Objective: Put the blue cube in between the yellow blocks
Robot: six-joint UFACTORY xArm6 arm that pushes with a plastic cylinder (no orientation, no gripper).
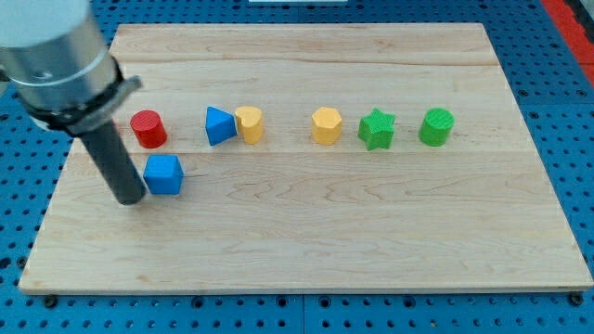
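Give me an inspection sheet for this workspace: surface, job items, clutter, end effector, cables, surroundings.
Surface: wooden board, flat.
Job's things: blue cube below the row; two yellow blocks in the row, gap between them.
Clutter: red cylinder; blue triangular block touching the left yellow block; green star; green cylinder.
End effector: my tip against the cube's left side.
Cables: nothing seen.
Surroundings: blue perforated base.
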